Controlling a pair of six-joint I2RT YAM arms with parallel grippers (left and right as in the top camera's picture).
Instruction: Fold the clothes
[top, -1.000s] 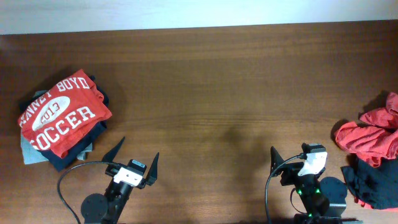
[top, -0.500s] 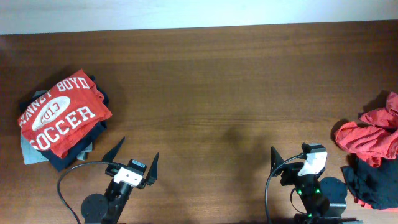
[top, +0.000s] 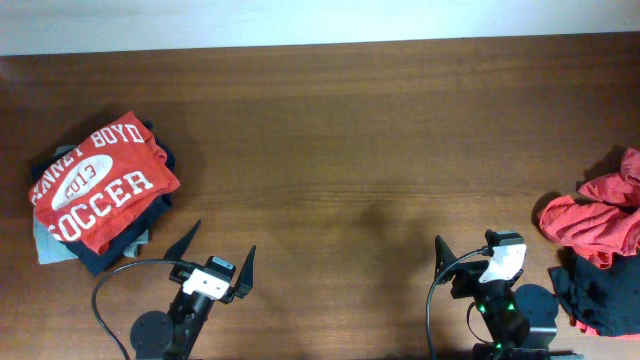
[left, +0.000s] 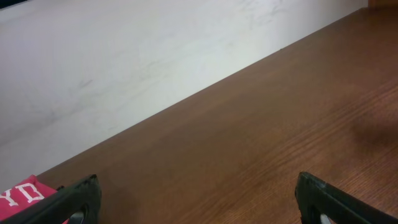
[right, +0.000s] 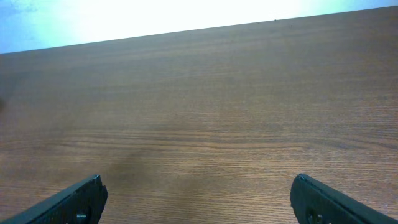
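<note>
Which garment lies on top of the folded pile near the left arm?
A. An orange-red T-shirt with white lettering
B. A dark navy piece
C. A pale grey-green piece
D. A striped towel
A: the overhead view shows the orange-red T-shirt with white lettering lying uppermost, while the dark navy piece and the pale grey-green piece only peek out from under its edges.

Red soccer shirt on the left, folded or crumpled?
Folded: the red soccer shirt lies flat and squared, lettering readable.
</note>
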